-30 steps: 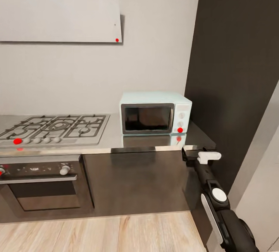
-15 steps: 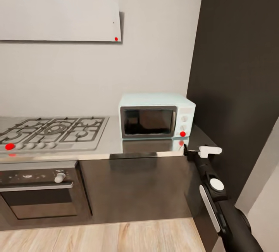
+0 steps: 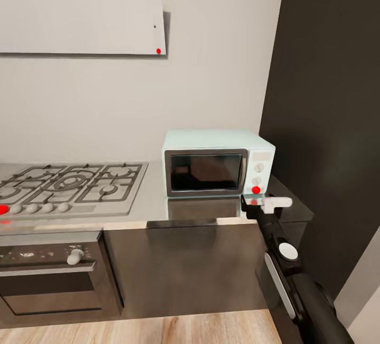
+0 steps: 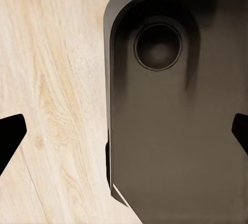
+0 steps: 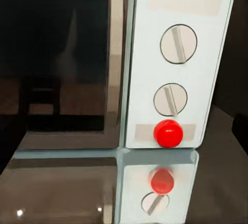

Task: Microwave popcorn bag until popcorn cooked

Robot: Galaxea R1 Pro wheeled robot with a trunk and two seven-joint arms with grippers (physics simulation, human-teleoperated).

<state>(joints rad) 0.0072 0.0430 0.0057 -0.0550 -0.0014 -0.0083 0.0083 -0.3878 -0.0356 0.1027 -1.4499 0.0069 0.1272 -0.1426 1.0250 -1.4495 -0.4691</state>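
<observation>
Microwave (image 3: 217, 163) sits on the countertop (image 3: 153, 206) at your 12 o'clock, door closed, its control panel just ahead of your right gripper (image 3: 262, 204). That gripper hangs at the counter's front edge, and its wrist camera looks straight at the two knobs (image 5: 178, 43) and the red button (image 5: 168, 132). I can't tell whether its jaws are parted or closed. Your left gripper (image 4: 124, 131) points down at the wood floor (image 4: 51, 90), fingers spread wide. Judging by this, the right arm is far nearer the door.
</observation>
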